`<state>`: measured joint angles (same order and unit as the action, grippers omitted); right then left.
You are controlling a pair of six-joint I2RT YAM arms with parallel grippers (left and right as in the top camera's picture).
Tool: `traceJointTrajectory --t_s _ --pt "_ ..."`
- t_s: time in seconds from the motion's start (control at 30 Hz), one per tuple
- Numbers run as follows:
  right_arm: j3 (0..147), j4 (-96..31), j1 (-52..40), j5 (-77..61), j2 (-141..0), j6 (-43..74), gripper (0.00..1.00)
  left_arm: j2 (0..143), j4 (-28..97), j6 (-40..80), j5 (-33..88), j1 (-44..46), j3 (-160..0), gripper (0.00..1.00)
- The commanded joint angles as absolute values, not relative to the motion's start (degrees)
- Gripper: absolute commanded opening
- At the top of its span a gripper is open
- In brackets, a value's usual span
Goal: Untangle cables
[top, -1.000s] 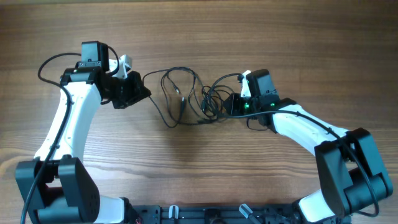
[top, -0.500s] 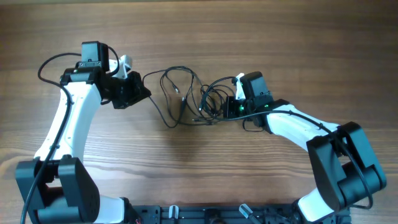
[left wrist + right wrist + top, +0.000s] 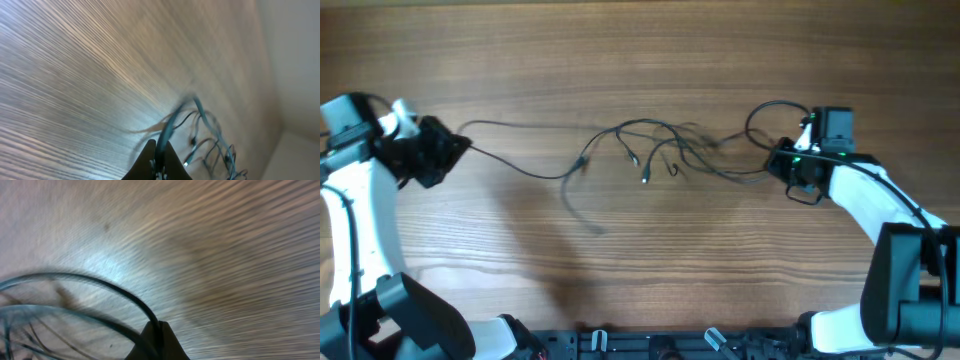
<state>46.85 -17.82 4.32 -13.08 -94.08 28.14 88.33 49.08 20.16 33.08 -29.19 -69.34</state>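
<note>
While both arms reach out toward opposite side edges of a wooden table [image 3: 640, 260], a set of thin black cables [image 3: 665, 145] hangs strung between them, seen from overhead. The cables cross the middle of the surface, somewhat nearer the far edge than the edge at the robot's base.

Close to the left edge, the left gripper [image 3: 460, 150] has its fingers pressed together on the cables. Two strands lead right from it. One runs almost straight, parallel to the far edge. The other sags toward the near edge, then kinks upward.

At the centre of the table the strands cross in loose, open loops. Small metal-tipped plugs [image 3: 645, 178] dangle from these loops, pointing toward the near edge.

Farther right, the strands gather and run to the right gripper [image 3: 777, 165] near the right edge. Its fingers are also closed on the cables, with one round loop sitting just beyond it toward the far edge.

The left wrist view is blurred. It shows the left gripper [image 3: 158, 156] with its dark fingertips meeting, no gap, and a cable [image 3: 172, 125] pinched between them leading off to the tangle.

The right wrist view, also blurred, shows the right gripper [image 3: 159, 336] pinching a cable [image 3: 100, 280] that arcs away to the left.
</note>
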Motion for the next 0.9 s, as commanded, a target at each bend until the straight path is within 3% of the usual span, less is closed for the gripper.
traceJointTrajectory --t_s 0.0,0.3,0.5,0.57,0.67,0.73,0.87 --pt "46.54 -17.58 5.21 -15.90 -92.36 26.83 0.04 87.20 48.93 21.91 37.63 -30.41 -70.50 0.04" --pt "46.54 -15.68 1.08 -30.98 -92.36 20.88 0.04 87.20 48.34 21.32 37.34 -19.88 -70.50 0.04" --pt "46.48 -18.28 0.19 -25.26 -92.38 22.46 0.04 87.22 48.21 21.28 34.00 -13.13 -70.50 0.04" --pt "46.48 -18.74 0.05 -26.09 -92.38 21.96 0.04 87.20 48.27 21.28 33.98 -11.27 -70.48 0.25" --pt "46.48 -18.76 -1.19 -33.95 -92.38 16.84 0.04 87.22 47.77 21.26 33.95 -7.66 -70.41 0.69" --pt "46.48 -18.72 -2.66 -38.39 -92.38 14.15 0.04 87.22 46.87 21.30 33.52 -5.72 -70.39 0.78" --pt "46.48 -18.70 -8.75 -44.42 -92.38 8.32 0.04 87.22 44.12 21.28 32.69 0.58 -70.39 0.84"
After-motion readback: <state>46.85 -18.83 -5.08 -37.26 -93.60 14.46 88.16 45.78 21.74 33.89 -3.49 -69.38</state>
